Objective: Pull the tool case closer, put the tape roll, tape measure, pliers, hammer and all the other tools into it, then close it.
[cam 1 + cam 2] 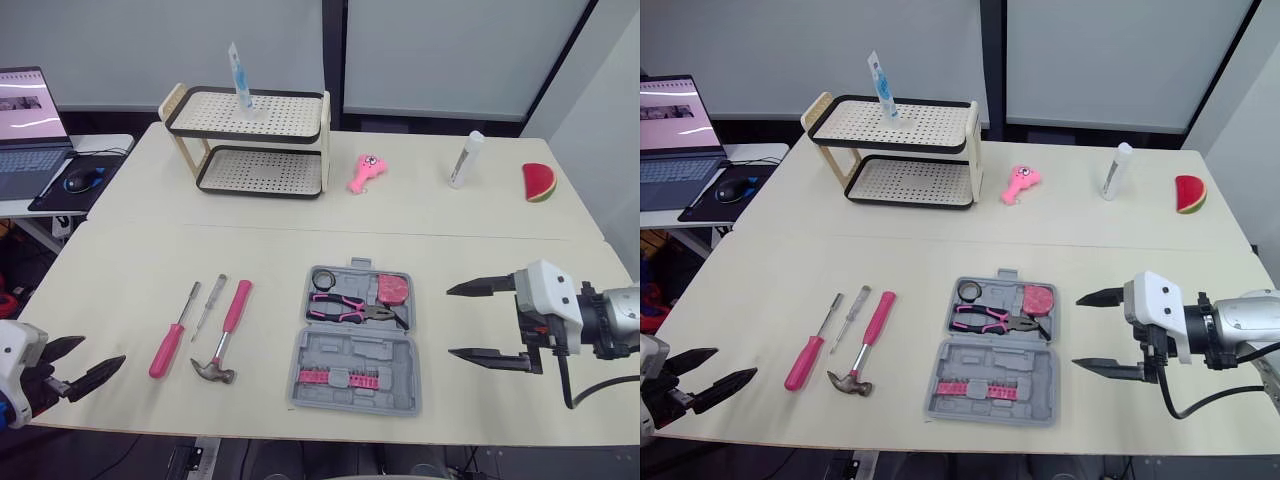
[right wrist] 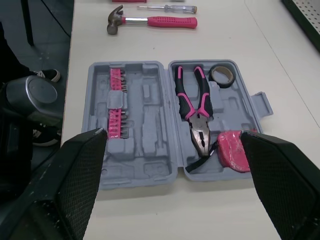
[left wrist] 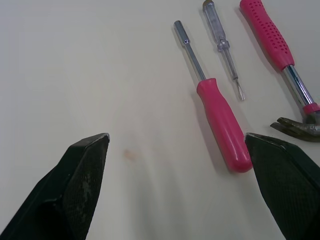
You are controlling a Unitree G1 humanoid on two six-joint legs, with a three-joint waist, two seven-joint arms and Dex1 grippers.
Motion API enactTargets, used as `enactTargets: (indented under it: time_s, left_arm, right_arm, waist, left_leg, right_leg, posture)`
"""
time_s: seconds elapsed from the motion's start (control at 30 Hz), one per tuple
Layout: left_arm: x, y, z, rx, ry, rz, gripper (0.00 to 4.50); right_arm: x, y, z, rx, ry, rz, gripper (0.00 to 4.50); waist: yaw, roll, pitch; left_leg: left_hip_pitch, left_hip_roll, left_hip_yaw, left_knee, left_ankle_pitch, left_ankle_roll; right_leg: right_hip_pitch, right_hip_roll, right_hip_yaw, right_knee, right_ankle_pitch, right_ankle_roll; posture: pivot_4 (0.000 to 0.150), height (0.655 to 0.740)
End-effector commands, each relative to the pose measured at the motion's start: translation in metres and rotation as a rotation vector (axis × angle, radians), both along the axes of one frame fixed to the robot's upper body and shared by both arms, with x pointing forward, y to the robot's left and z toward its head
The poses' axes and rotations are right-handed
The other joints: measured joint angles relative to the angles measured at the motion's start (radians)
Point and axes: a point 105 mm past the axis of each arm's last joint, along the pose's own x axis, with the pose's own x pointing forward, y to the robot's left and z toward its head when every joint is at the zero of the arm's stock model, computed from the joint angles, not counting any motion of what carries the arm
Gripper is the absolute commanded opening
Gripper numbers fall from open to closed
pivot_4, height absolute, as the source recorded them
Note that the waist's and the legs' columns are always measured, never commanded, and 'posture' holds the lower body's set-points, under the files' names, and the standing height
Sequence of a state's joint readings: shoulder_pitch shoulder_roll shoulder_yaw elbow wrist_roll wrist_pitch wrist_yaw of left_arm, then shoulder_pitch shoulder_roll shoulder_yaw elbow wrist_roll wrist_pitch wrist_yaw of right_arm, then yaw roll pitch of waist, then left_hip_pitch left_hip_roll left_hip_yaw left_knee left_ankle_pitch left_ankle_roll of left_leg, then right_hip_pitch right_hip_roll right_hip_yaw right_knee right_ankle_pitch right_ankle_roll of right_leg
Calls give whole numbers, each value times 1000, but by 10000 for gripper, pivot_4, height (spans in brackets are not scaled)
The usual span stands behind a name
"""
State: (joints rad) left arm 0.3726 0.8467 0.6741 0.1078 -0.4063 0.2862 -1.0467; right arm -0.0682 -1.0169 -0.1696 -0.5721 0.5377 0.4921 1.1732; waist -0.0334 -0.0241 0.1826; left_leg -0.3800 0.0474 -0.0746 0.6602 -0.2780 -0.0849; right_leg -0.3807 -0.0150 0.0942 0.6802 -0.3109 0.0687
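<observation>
A pale table (image 1: pixel 130 260) seen from above. Nearest, at 8 o'clock from the open grey tool case (image 1: pixel 360 352), the left gripper (image 1: pixel 100 355) hangs with its fingers spread and empty. At the case's 3 o'clock the right gripper (image 1: pixel 450 322) is likewise spread wide, holding nothing. The case's near half holds pink bits (image 1: pixel 330 378). Its far half holds pliers (image 1: pixel 345 308), tape roll (image 1: pixel 323 278) and tape measure (image 1: pixel 392 289). At its 9 o'clock lie a hammer (image 1: pixel 235 312), a clear-handled screwdriver (image 1: pixel 209 305) and a pink-handled screwdriver (image 1: pixel 168 345). Farther off, a two-tier rack (image 1: pixel 262 172) stands at 11 o'clock, a pink toy (image 1: pixel 365 172) at 12.
</observation>
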Motion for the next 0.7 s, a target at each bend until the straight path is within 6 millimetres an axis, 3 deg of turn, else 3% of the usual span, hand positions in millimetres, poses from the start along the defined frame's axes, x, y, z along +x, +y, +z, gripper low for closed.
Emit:
enactTargets:
  time_s: [0.03, 0.27, 0.4, 0.5, 0.6, 0.7]
  left_arm:
    - [14, -16, 14, -5, -77, -4, 45000]
    - [48, -67, 10, -81, -140, 48, 45000]
    - [60, -80, 3, -96, -132, 87, 45000]
    - [73, -93, -1, -108, -136, 103, 39254]
    - [84, -104, -6, -119, -129, 106, 30092]
    - [92, -114, -12, -118, -112, 118, 30092]
  right_arm:
    - [2, 10, 7, 6, -47, 26, 44867]
    - [5, 24, 12, 33, -58, 36, 44867]
    - [7, 26, 12, 34, -57, 33, 44867]
    - [6, 27, 10, 31, -51, 37, 45000]
    - [7, 26, 8, 28, -46, 37, 45000]
    - [7, 26, 7, 25, -44, 35, 45000]
  waist:
    - [1, 0, 0]
    - [3, -1, 0]
    - [2, -1, 0]
    - [2, -1, 0]
    - [3, -1, 0]
    - [3, -1, 0]
  left_leg:
    - [0, 0, 0, 0, 0, 0]
    - [-1, -1, -1, 0, 0, 0]
    - [-1, -1, -1, 0, 0, 0]
    - [-1, -1, -1, 0, 0, 0]
    - [-1, -1, -1, 1, 0, 0]
    - [-1, -1, -1, 1, 0, 0]
  right_leg:
    - [0, 0, 0, 0, 0, 0]
    - [1, -1, -1, 0, 0, 0]
    - [1, -1, -1, 0, 0, 0]
    - [1, -1, -1, 0, 0, 0]
    - [1, -1, -1, 0, 1, 1]
    - [1, -1, -1, 0, 1, 1]
  posture:
    - [1500, 7350]
    - [1500, 7350]
    - [1500, 7350]
    - [1500, 7350]
    - [1500, 7350]
    - [1500, 7350]
